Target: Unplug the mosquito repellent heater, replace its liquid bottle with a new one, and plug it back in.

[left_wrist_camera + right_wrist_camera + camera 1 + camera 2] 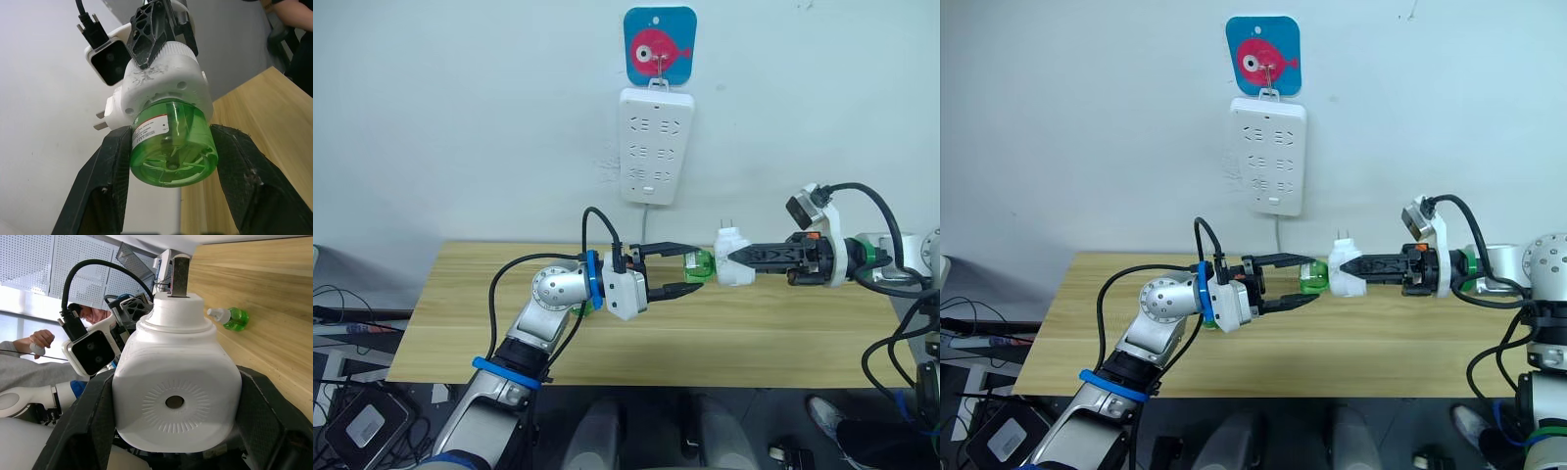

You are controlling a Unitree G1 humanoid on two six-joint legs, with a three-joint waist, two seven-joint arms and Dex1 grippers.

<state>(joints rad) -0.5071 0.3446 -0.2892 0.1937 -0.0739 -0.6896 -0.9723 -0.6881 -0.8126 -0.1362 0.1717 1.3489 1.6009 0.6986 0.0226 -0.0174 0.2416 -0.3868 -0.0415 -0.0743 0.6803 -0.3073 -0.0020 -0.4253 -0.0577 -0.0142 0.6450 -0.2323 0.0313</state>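
Observation:
The mosquito repellent heater (734, 243), a small white rounded unit with its two prongs pointing up, hangs above the table's back edge. My right gripper (734, 262) is shut on its sides. A green liquid bottle (173, 147) sits in the heater's left end. My left gripper (697, 268) reaches in from the left, and its fingers (115, 166) are closing on both sides of the bottle. A second green bottle (231, 318) with a white cap stands on the table behind my left arm.
A long white power strip (656, 145) hangs on the wall under a blue fish hook plate (660, 45), above and left of the heater. The wooden table (754, 343) lies below both arms. A person's hand (40, 339) shows beyond the table.

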